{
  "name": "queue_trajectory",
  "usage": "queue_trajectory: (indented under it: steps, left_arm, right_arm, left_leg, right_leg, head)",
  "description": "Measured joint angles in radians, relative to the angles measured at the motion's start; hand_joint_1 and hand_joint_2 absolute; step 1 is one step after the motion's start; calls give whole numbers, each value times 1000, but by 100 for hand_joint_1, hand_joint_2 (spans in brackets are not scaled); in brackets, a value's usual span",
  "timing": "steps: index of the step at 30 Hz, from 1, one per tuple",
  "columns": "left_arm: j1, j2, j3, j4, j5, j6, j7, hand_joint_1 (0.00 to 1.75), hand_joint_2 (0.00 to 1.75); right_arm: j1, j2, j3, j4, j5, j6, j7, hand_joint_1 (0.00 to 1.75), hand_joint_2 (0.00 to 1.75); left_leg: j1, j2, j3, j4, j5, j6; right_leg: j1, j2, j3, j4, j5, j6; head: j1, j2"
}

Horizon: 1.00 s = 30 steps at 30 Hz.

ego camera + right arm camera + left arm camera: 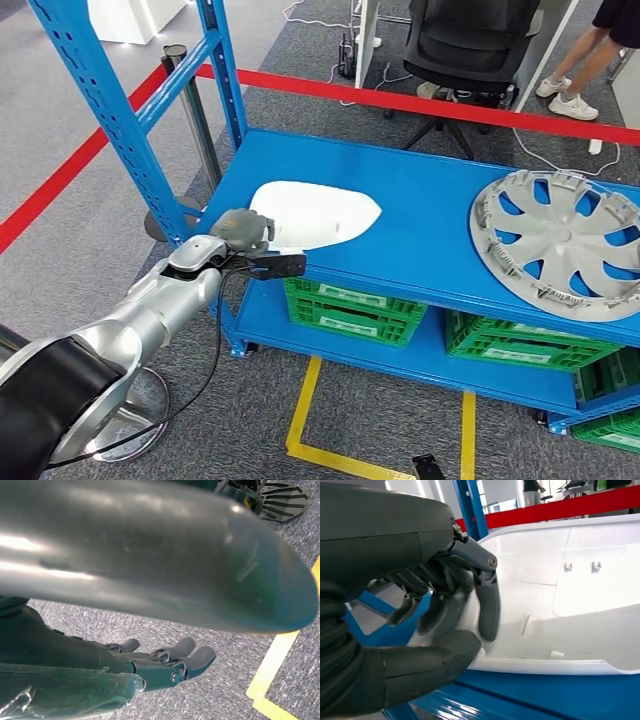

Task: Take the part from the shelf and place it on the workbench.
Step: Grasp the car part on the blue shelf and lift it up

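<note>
The left arm reaches forward from the lower left of the head view, its silver forearm nearly level, and the left hand (253,243) sits at the near-left end of the white part (321,215). In the left wrist view the left hand (444,615) has hold of that end: the thick grey thumb lies under the rim while the darker fingers (488,605) curl down onto the inner face, pinching the edge between them.

The white part is a smooth, glossy plastic shell, rounded at the held end and tapering to a point away from the hand. Its inner side shows moulded ribs and small clips. It lies on the blue shelf (423,230), a flat painted metal deck, well apart from the grey spoked wheel cover (562,240) on the same deck.

The right hand (170,662) hangs above grey carpet, fingers stretched out straight and holding nothing.
</note>
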Motion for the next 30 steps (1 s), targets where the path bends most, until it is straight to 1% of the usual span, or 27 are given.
queue_trajectory:
  steps: [2, 6, 12, 16, 20, 30]
  left_arm:
    - [0, 0, 1, 0, -1, 6, 2, 0, 175]
    - [-1, -1, 4, 0, -1, 8, 3, 0, 0]
    - [-2, -3, 5, 0, -8, 14, 3, 0, 0]
    - [-2, -3, 5, 0, -23, 41, 3, 0, 175]
    - [-2, -2, 5, 0, -36, 75, 3, 0, 175]
    - [-2, -2, 5, 0, -49, 89, 2, 0, 175]
  right_arm:
    - [0, 0, 0, 0, -1, 0, -1, 0, 0]
    - [0, 0, 0, 0, -1, 0, -1, 0, 0]
    - [0, 0, 0, 0, -3, 2, -3, 0, 0]
    - [0, 0, 0, 0, -4, 3, -3, 0, 0]
    - [0, 0, 0, 0, -4, 3, -3, 0, 0]
    - [0, 0, 0, 0, -8, 3, -3, 0, 0]
  left_leg:
    - [0, 0, 0, 0, 0, 0]
    - [0, 0, 0, 0, 0, 0]
    - [0, 0, 0, 0, 0, 0]
    - [0, 0, 0, 0, 0, 0]
    - [0, 0, 0, 0, 0, 0]
    - [0, 0, 0, 0, 0, 0]
  right_leg:
    - [0, 0, 0, 0, 0, 0]
    - [0, 0, 0, 0, 0, 0]
    - [0, 0, 0, 0, 0, 0]
    - [0, 0, 0, 0, 0, 0]
    - [0, 0, 0, 0, 0, 0]
    - [0, 0, 0, 0, 0, 0]
  head:
    - [0, 0]
    - [0, 0]
    - [0, 0]
    - [0, 0]
    - [0, 0]
    - [0, 0]
